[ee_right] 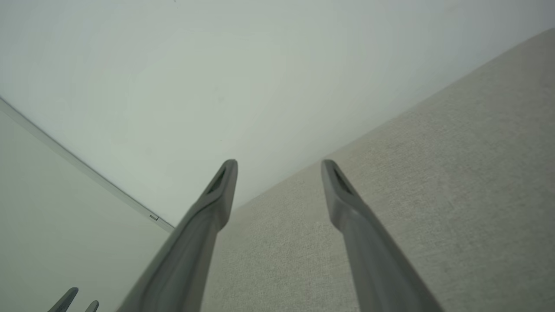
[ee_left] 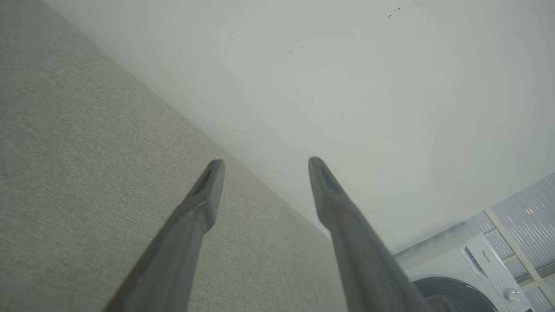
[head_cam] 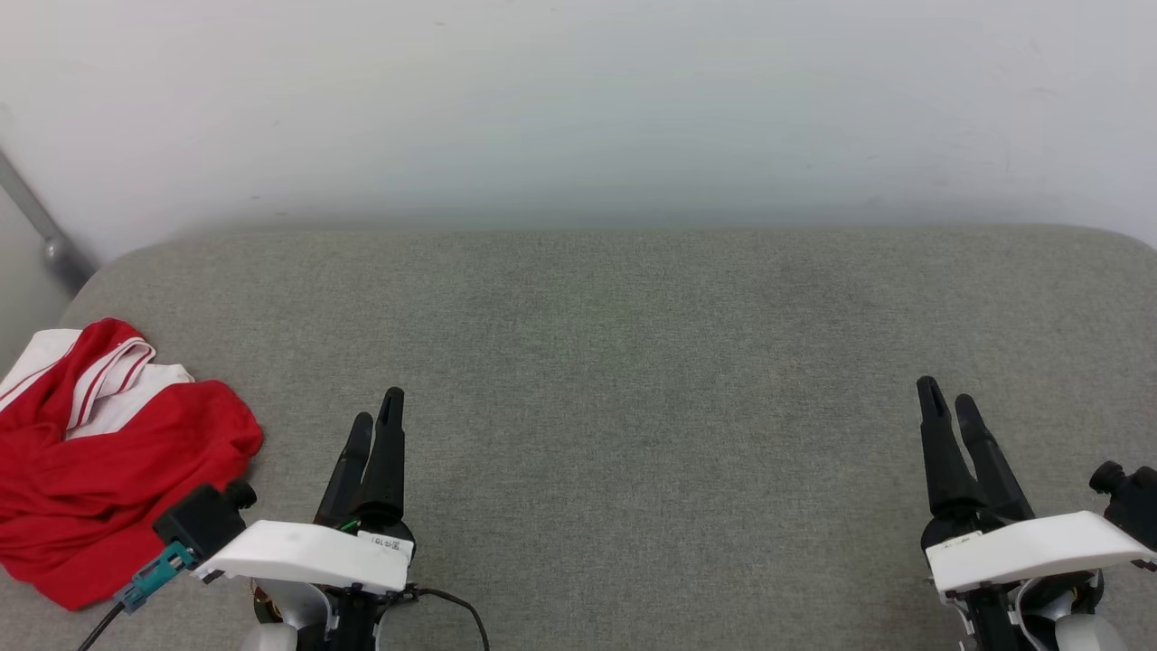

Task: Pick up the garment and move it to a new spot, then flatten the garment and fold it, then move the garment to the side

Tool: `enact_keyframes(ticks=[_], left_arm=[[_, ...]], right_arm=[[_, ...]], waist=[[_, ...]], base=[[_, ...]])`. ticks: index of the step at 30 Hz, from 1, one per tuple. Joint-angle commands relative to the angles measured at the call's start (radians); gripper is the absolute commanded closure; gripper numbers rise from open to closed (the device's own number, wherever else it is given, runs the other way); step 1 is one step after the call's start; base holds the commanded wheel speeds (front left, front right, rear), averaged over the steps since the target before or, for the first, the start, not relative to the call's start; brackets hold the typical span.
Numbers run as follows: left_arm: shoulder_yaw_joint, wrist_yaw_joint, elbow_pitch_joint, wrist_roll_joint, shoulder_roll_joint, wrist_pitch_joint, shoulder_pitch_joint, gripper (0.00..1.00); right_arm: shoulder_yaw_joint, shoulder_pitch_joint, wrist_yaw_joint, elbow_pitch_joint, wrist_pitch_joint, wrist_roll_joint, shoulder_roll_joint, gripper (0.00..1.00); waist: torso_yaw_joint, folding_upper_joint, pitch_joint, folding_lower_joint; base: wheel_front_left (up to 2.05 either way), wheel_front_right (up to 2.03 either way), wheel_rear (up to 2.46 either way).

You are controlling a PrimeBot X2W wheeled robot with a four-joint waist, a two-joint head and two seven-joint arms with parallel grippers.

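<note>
I see garment (head_cam: 99,452) crumpled at tabletop (head_cam: 633,344) left edge; left hand (head_cam: 378,406), right hand (head_cam: 945,391) both spread wide, empty.

A grey cloth-covered counter (head_cam: 633,362) is backed by a white wall (head_cam: 578,99); a white washing machine (ee_left: 481,264) is seen past the counter's end.

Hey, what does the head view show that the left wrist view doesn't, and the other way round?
Head view adds: the red and white garment, crumpled at the surface's left edge, and the right tool, open. Left wrist view adds: a white washing machine past the surface's end. Both have: the left tool, open and empty, the grey fabric surface and the pale wall.
</note>
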Motion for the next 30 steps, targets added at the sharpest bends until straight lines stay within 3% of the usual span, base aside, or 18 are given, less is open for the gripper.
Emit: enact_keyframes(ticks=[1,19,30], left_arm=[[0.004,0.0,-0.015,0.036,0.001,-0.008,-0.018,0.0],[0.001,0.0,0.01,0.408,0.006,-0.06,0.001,0.0],[-0.01,0.0,0.039,0.523,0.005,-0.084,0.0,0.0]], right_arm=[[0.003,-0.007,0.0,-0.008,-0.012,-0.044,-0.008,0.0],[-0.034,0.014,0.0,0.009,-0.028,-0.402,0.007,0.0],[-0.05,0.037,0.0,-0.011,-0.019,-0.523,0.01,0.0]], waist=[[0.0,0.0,-0.001,-0.0001],[0.008,0.0,-0.009,-0.0001],[0.009,0.0,-0.017,-0.0001]], base=[[0.0,0.0,0.0],[0.0,0.0,0.0],[0.0,0.0,0.0]])
